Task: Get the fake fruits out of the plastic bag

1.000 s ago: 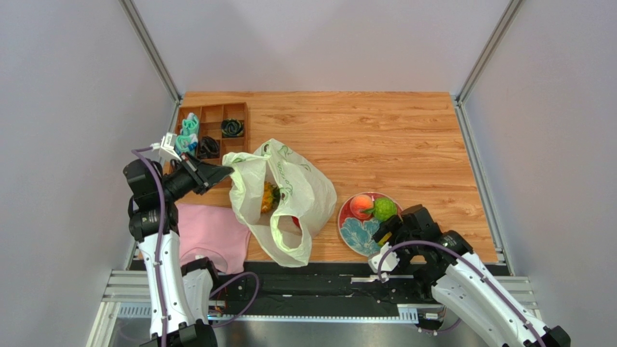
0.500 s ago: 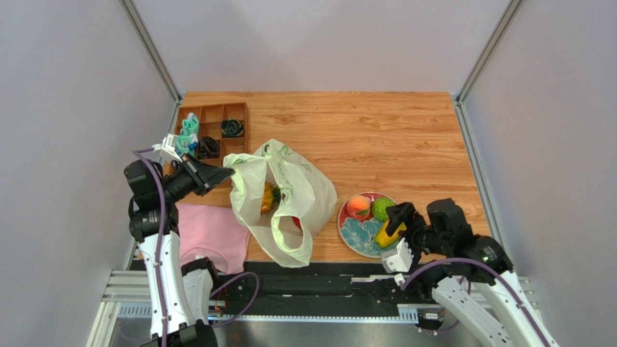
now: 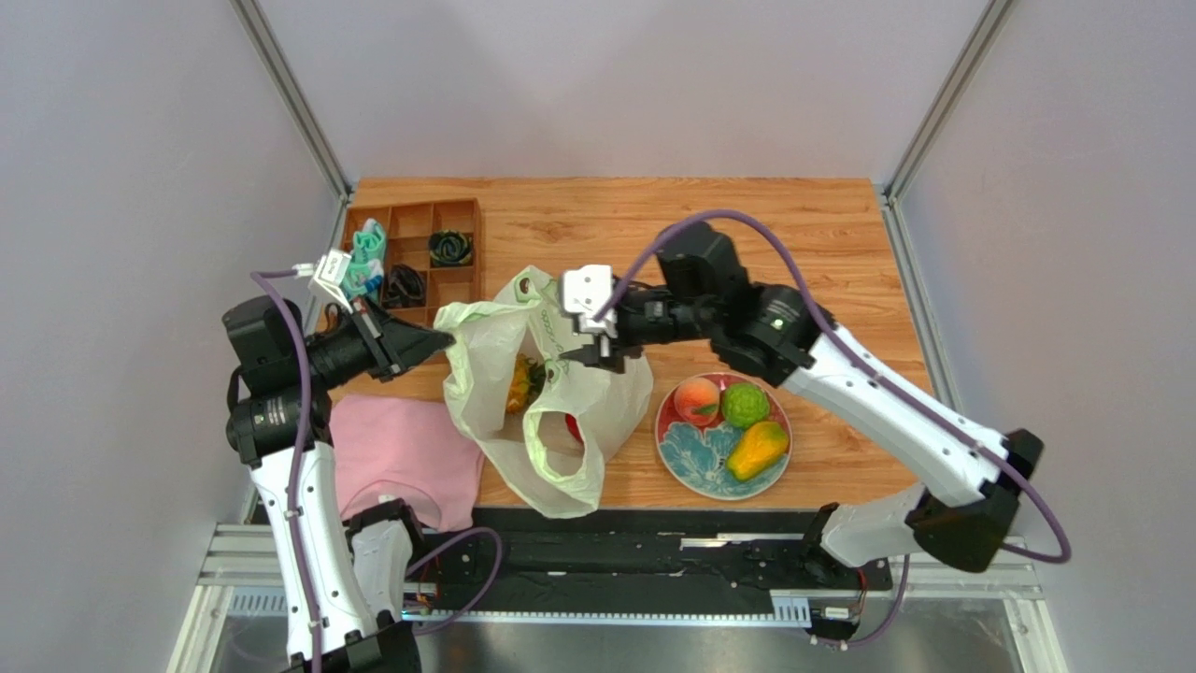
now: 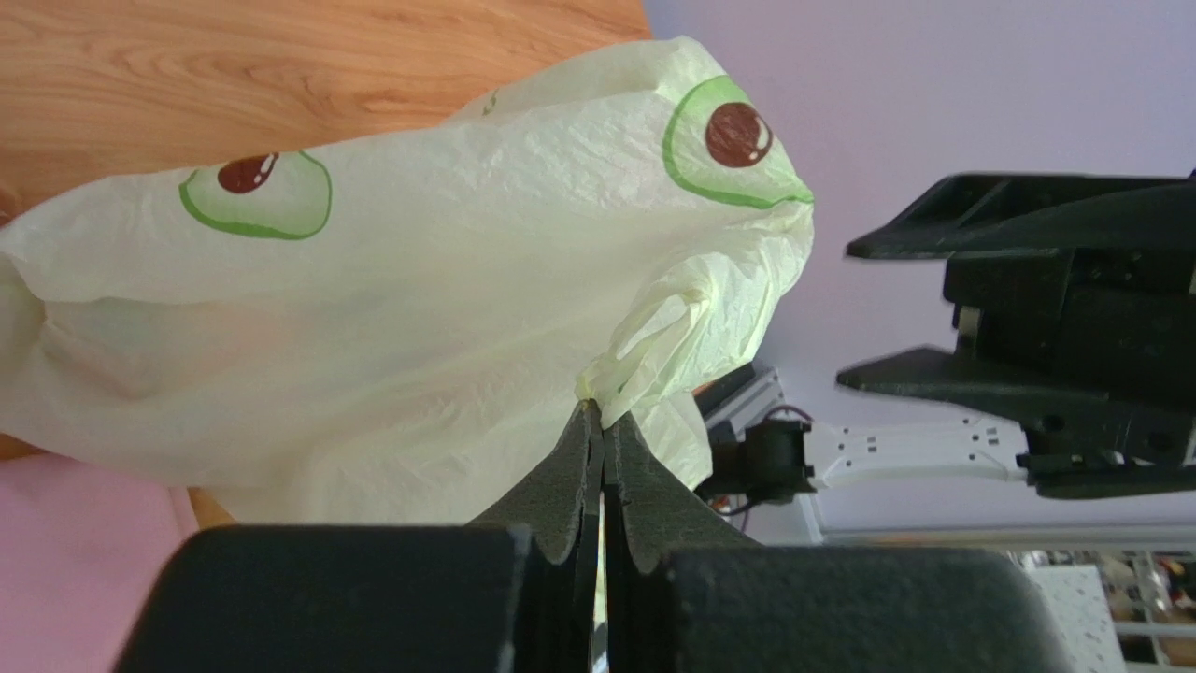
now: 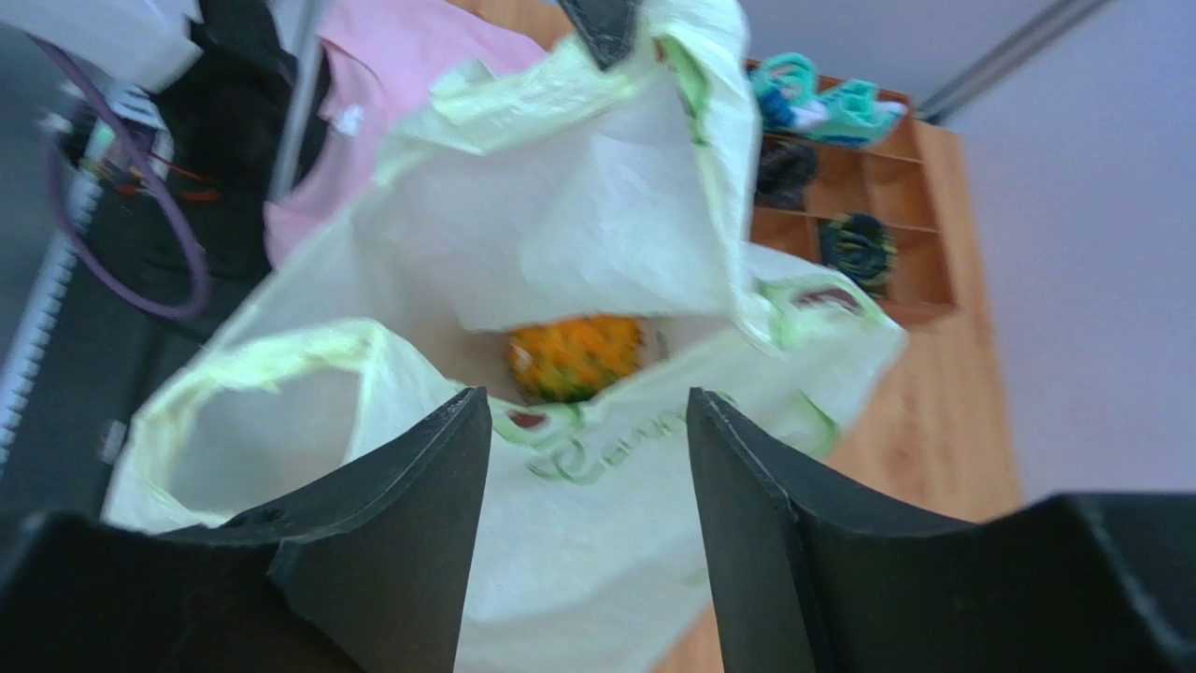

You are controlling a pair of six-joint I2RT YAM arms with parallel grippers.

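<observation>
The plastic bag [image 3: 548, 386], printed with halved avocados, sits near the front of the wooden table [image 3: 786, 239] with its mouth held open. Inside, a pineapple [image 5: 573, 355] lies in plain sight of the right wrist camera, and a red piece [image 3: 573, 428] shows lower down by a handle loop. Three fruits are already out: a peach [image 3: 696, 401], a bumpy green ball [image 3: 744, 405] and a mango [image 3: 758, 449] rest together on the flowered plate [image 3: 695, 460] just right of the bag.

The left gripper [image 4: 601, 421] is pinched tight on a fold of the bag's rim, lifting that side. The right gripper [image 5: 583, 407] hangs over the mouth, jaws apart with nothing between them, lined up on the pineapple. A pink cloth [image 3: 400, 456] lies to the bag's left, and a wooden compartment tray [image 3: 414, 232] stands at the far left corner.

The likely trouble is the thin film. Fingers going down could catch the near wall of the bag along with the fruit, or instead of it, and the whole bag would come up. The left pinch holds only a small fold, which could slip and let the mouth collapse over the pineapple. The knobbly pineapple might also roll out of a shallow grip.
</observation>
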